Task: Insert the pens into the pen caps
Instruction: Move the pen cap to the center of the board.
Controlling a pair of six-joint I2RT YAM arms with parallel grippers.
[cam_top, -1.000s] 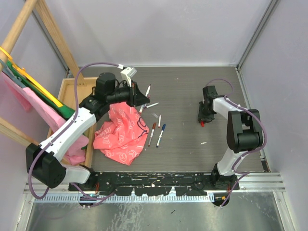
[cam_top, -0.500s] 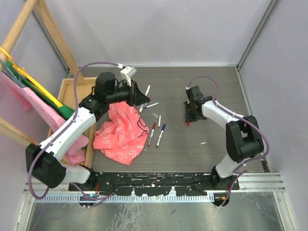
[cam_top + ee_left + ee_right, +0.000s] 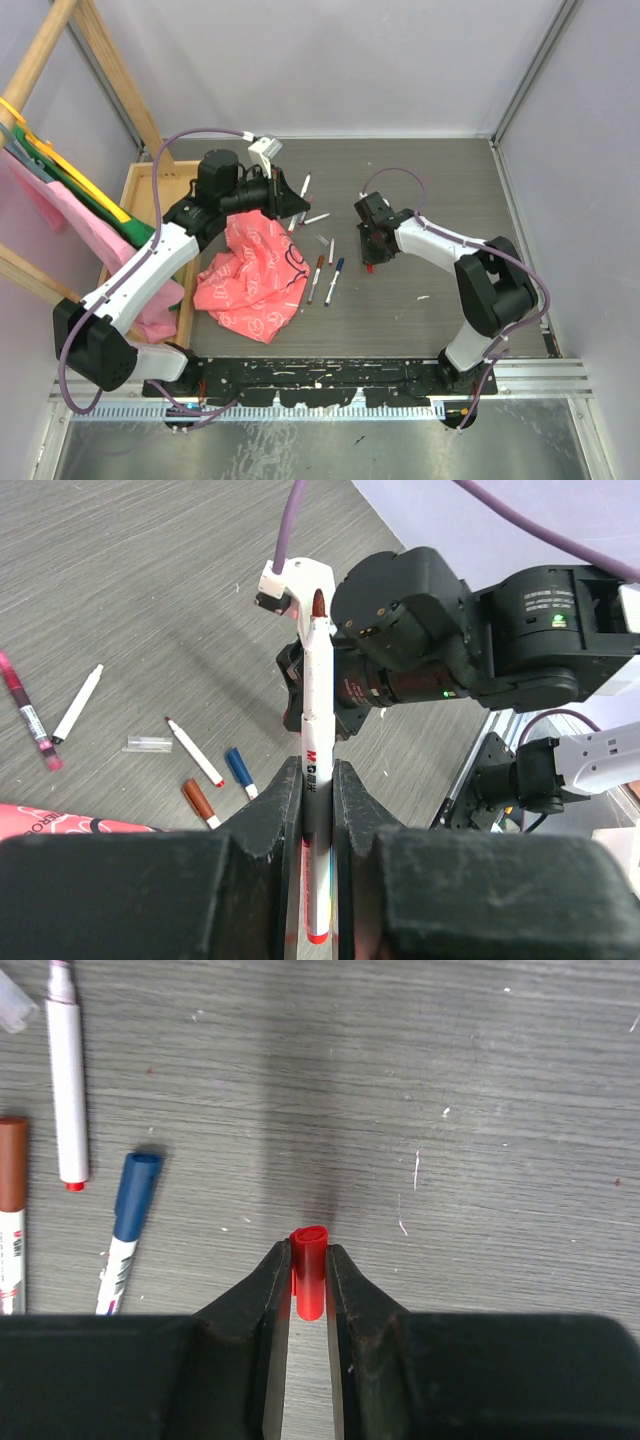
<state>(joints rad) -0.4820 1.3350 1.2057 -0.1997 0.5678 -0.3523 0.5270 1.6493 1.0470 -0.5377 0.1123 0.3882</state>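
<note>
The left gripper (image 3: 318, 778) is clamped on a white-barrelled pen (image 3: 318, 695). Its long axis runs across the fingers, red rear end down and bare dark-red tip pointing up. In the top view this gripper (image 3: 290, 203) is raised over the far left part of the table (image 3: 450, 170), above the far edge of the pink cloth (image 3: 250, 280).

The right gripper (image 3: 309, 1252) pinches a red cap (image 3: 309, 1282) between its fingertips. The cap's long axis lies across the fingers and its ends face the far and near sides of the table — which end is the open one I cannot tell. From above, cap and gripper sit near the table's middle, well apart from the held pen.

On the table lie a blue-capped pen (image 3: 127, 1222) and a brown-capped pen (image 3: 10, 1210), side by side and roughly parallel, pointing away from the arm bases. An uncapped white pen (image 3: 68, 1085) lies just beyond them.
</note>
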